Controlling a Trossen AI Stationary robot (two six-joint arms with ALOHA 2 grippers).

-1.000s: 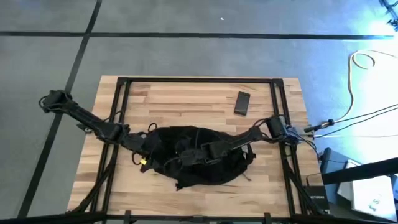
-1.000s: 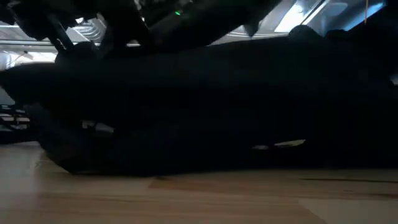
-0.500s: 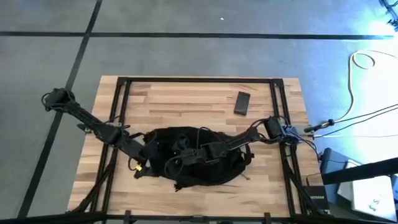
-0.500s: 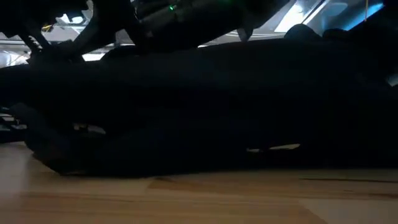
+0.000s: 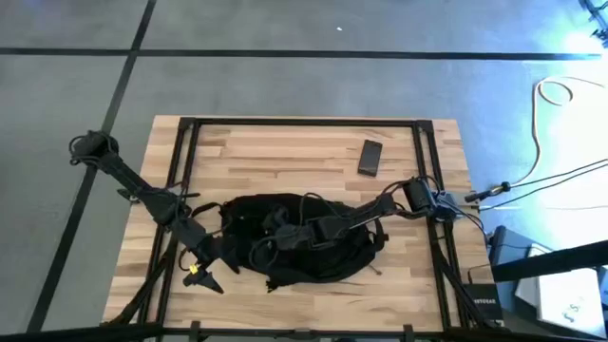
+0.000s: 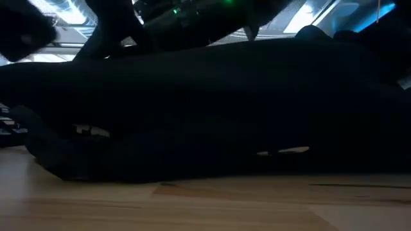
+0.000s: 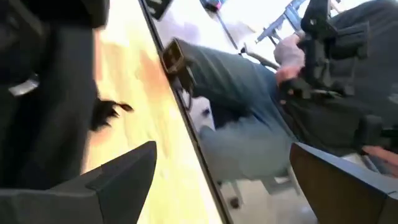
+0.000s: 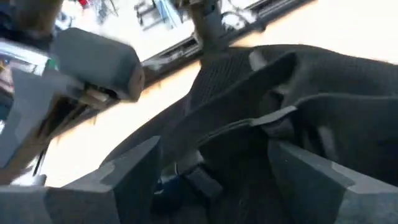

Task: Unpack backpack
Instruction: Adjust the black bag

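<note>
Backpack (image 5: 304, 242) lay mid-desk (image 5: 285, 152). Right end effector (image 5: 269, 224) sat over its top, fingers spread wide above fabric. Left end effector (image 5: 202, 276) hung just beside backpack's left edge, fingers wide, empty.

High view straight down over whole table (image 5: 285, 142); low view level, pressed against backpack (image 6: 205, 115); wrist views close, both catching backpack fabric

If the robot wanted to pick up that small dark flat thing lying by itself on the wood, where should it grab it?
Probably across the short width of the dark flat object, coming straight down from above. It lies flat on the table with clear space on both long edges, and only those narrow sides look slim enough to fit between the fingers.
</note>
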